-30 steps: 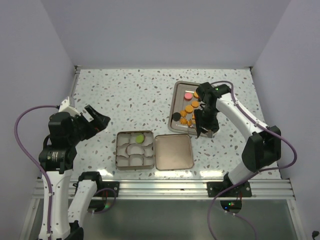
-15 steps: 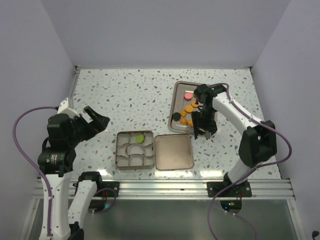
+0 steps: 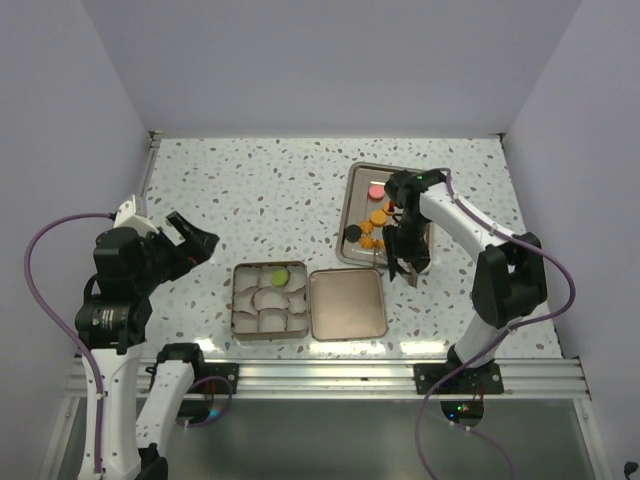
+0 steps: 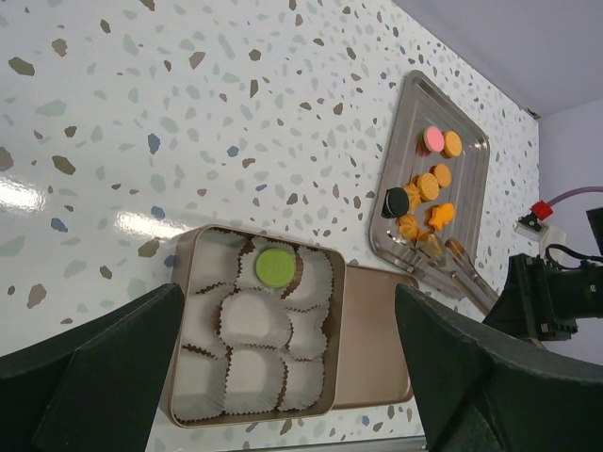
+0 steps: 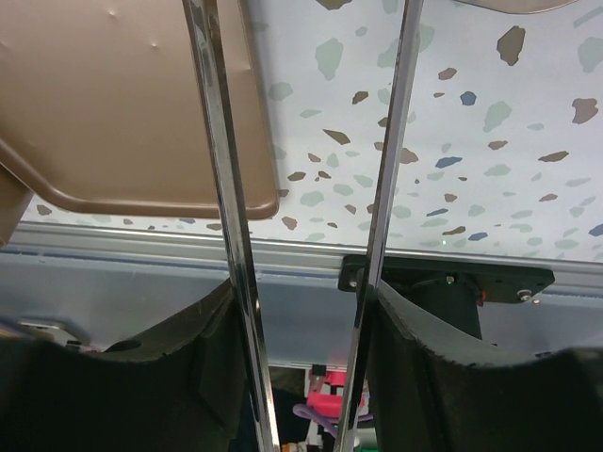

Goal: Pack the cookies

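Several orange cookies [image 3: 375,225], a pink one [image 3: 376,192] and a black one [image 3: 352,233] lie on a metal tray [image 3: 352,180]. One green cookie [image 3: 280,276] sits in a paper cup in the tin box [image 3: 240,300]; it also shows in the left wrist view [image 4: 274,266]. My right gripper [image 3: 408,262] is at the tray's near right corner, shut on metal tongs [image 5: 221,188] whose two arms stand apart. In the left wrist view the tongs [image 4: 452,268] point at the orange cookies [image 4: 424,221]. My left gripper [image 3: 190,240] is open and empty, raised left of the box.
The box holds several white paper cups [image 4: 250,320]. Its flat lid [image 3: 347,303] lies just right of it, below the tray. The table's front rail [image 3: 330,375] runs along the near edge.
My right gripper with the tongs has lowered slightly at the tray's near right edge. The left arm has barely moved. The cookies have not moved.
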Controlling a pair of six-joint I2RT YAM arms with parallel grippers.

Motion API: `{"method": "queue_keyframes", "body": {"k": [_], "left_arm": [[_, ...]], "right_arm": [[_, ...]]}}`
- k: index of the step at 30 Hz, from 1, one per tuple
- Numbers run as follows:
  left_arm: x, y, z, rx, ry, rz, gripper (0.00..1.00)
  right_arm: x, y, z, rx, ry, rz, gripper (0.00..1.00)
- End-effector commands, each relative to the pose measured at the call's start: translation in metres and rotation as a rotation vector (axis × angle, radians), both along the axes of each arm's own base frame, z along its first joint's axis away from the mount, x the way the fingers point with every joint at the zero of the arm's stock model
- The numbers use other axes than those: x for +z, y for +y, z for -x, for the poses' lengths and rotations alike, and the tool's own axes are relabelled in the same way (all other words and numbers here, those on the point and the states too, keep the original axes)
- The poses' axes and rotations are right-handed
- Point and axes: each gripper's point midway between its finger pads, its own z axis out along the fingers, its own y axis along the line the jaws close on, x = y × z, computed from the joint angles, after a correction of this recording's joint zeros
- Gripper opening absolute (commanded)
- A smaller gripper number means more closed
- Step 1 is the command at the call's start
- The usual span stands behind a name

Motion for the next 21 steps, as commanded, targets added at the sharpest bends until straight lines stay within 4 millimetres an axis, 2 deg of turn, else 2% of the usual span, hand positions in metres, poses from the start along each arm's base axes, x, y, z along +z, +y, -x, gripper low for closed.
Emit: {"method": "queue_keyframes", "body": {"k": [1, 6, 15, 21], "left_arm": [[0.019, 0.000, -0.002, 0.006, -0.059, 0.003, 1.00], [0.020, 0.000, -0.002, 0.009, -0.063, 0.005, 1.00], [0.020, -0.001, -0.005, 0.009, -0.068, 0.015, 1.00], [0.021, -0.002, -0.006, 0.004, -0.072, 0.022, 1.00]], "right_arm": [[0.005, 0.006, -0.002, 0.012, 0.001, -0.041, 0.48], [0.014, 0.007, -0.004, 0.012, -0.019, -0.049, 0.41], [0.056, 0.008, -0.009, 0.002, -0.101, -0.075, 0.40], [0.081, 0.024, -0.001, -0.025, -0.139, -0.168, 0.39]]}}
